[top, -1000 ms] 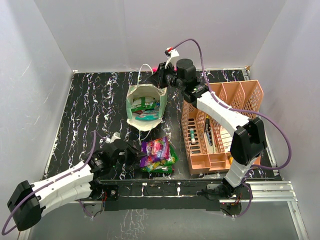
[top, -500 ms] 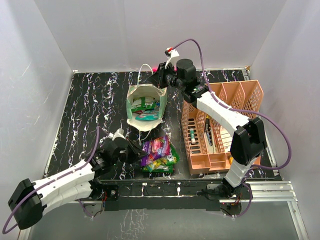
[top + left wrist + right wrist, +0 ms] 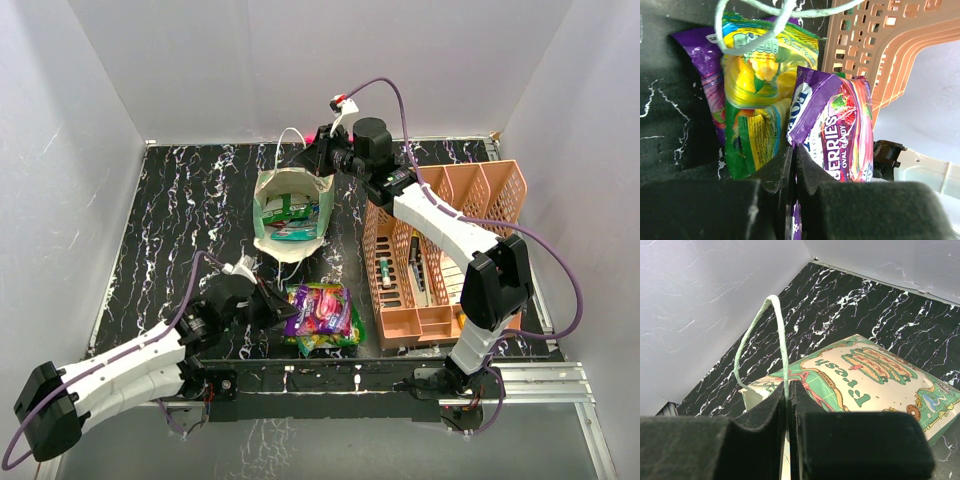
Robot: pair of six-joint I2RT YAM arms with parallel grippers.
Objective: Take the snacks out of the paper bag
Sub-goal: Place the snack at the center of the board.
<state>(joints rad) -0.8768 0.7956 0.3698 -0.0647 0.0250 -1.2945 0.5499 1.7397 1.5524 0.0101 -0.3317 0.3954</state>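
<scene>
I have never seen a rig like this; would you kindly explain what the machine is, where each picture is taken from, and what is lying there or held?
Two robot arms work on a black table. One camera looks down from above; one sits on each wrist. The left hand pinches a purple candy packet lying over a yellow-green packet. The right hand clamps the cord handle of the paper bag, with teal packets inside. A peach organiser stands at the right.

paper bag [image 3: 287, 248] behind the snack pile [image 3: 322, 316], more snacks [image 3: 287, 208] inside the bag, organiser [image 3: 452, 195] right of both
</scene>
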